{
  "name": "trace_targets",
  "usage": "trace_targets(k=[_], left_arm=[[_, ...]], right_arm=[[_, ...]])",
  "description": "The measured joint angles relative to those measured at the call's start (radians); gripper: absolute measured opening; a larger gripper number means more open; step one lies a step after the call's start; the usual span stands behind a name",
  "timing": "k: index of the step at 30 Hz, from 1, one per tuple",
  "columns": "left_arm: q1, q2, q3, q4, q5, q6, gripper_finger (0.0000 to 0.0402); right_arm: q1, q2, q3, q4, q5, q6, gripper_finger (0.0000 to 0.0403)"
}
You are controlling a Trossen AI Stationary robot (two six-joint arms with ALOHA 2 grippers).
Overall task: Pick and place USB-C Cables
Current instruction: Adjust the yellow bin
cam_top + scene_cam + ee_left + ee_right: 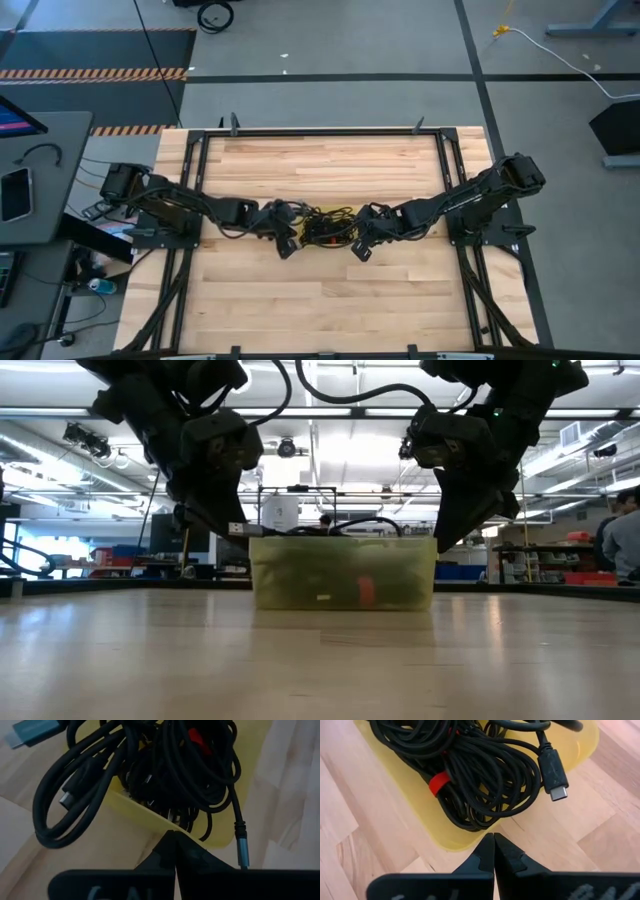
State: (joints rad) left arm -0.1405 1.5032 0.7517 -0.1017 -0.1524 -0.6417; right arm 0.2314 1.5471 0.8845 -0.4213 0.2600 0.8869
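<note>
A shallow yellow see-through bin [343, 572] stands on the wooden table's middle [325, 238]. Several black USB-C cables [165, 765] are heaped in it, one coil bound with a red tie [439, 784]. Some loops and a plug [67, 797] hang out over its rim on the left arm's side. My left gripper [173, 851] is shut with nothing between its fingers, and slants down just outside that rim [287, 246]. My right gripper [494, 849] is likewise shut on nothing at the opposite rim [360, 250]. My left gripper touches nothing that shows. My right gripper's shut fingertips [445, 545] stand slanting down right at the bin's upper corner [433, 542]. I cannot tell whether they touch it.
A black metal frame [320, 132] runs around the tabletop. A grey side desk with a phone [15, 195] stands off the left edge. A yellow-ended cable [500, 32] lies on the floor beyond. Bare wood lies nearer and farther than the bin. A person [625, 535] shows in the room behind.
</note>
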Motion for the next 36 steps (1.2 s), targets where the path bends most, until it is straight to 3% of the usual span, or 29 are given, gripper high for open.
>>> trace_targets(k=[36], left_arm=[[0.006, 0.000, 0.003, -0.002, -0.008, 0.043, 0.0002]], right_arm=[[0.002, -0.059, 0.003, -0.048, 0.011, 0.000, 0.0006]])
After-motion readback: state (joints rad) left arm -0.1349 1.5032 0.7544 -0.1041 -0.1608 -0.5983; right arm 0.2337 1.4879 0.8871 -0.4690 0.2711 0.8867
